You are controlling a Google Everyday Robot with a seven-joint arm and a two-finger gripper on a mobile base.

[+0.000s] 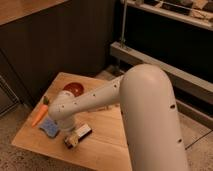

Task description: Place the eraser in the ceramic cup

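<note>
My end effector [69, 131] hangs low over the tabletop [107, 145], at the near end of the eraser [82, 133], which lies flat just right of the blue sponge [50, 128]. Spread or closed, I cannot tell. I judge this the grasp step. Next comes a firm pinch, a lift, then finding the ceramic cup, which I cannot see, perhaps behind my arm. No writing is readable.

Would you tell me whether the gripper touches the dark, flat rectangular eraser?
Cannot tell: camera view has the gripper beside the eraser, neither contact nor gap plain.
</note>
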